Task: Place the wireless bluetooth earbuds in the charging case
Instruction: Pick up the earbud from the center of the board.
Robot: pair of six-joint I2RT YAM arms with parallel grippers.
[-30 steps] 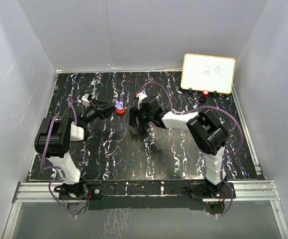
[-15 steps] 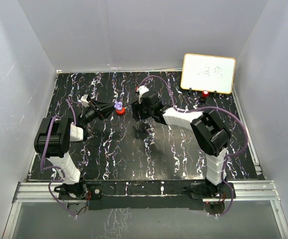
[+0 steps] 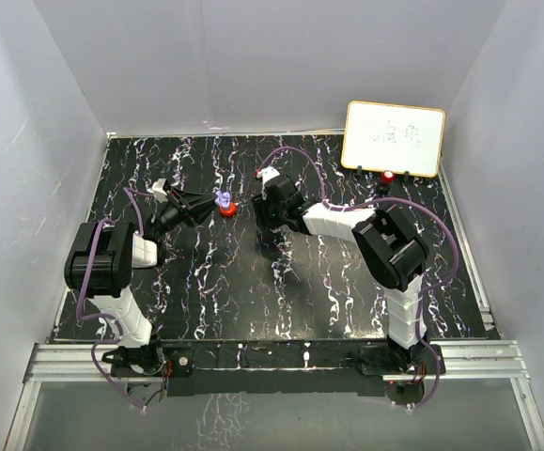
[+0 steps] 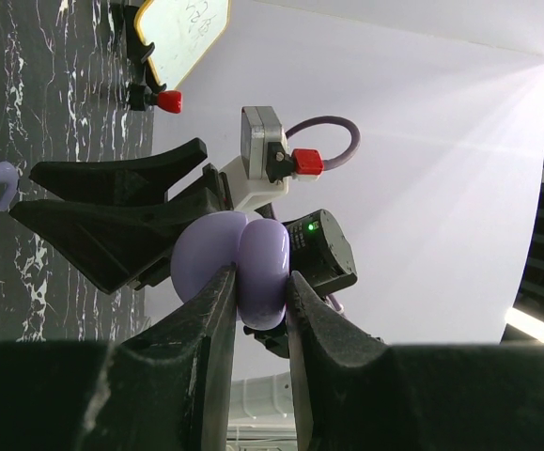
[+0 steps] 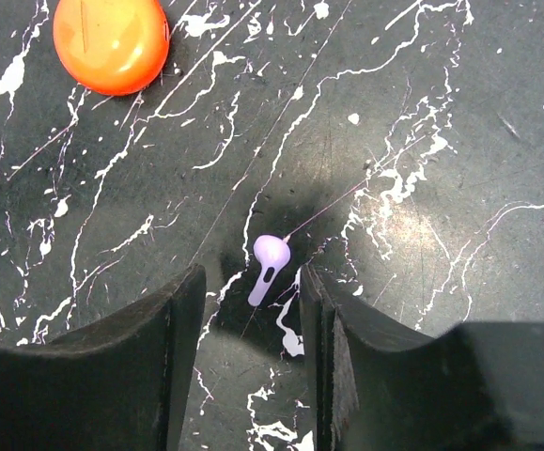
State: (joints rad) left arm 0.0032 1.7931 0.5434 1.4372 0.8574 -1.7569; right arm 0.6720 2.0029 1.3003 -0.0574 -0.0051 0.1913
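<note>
My left gripper (image 4: 257,277) is shut on the round purple charging case (image 4: 243,254) and holds it above the table; in the top view the left gripper (image 3: 213,201) and the purple case (image 3: 223,199) are left of centre. A pale purple earbud (image 5: 270,263) lies on the black marbled table, between the open jaws of my right gripper (image 5: 251,282) and apart from both fingers. The right gripper (image 3: 262,214) points down just right of the purple case. The earbud also shows in the left wrist view (image 4: 2,183). No red earbud is in view.
A round red case (image 5: 110,42) lies on the table beyond the earbud, right under the held purple case in the top view (image 3: 226,210). A whiteboard (image 3: 394,139) on black clips stands at the back right. White walls enclose the table.
My right gripper has moved a little to the right and toward the back of the table, and now stands over the purple earbud. The left gripper has kept still with the purple case.
</note>
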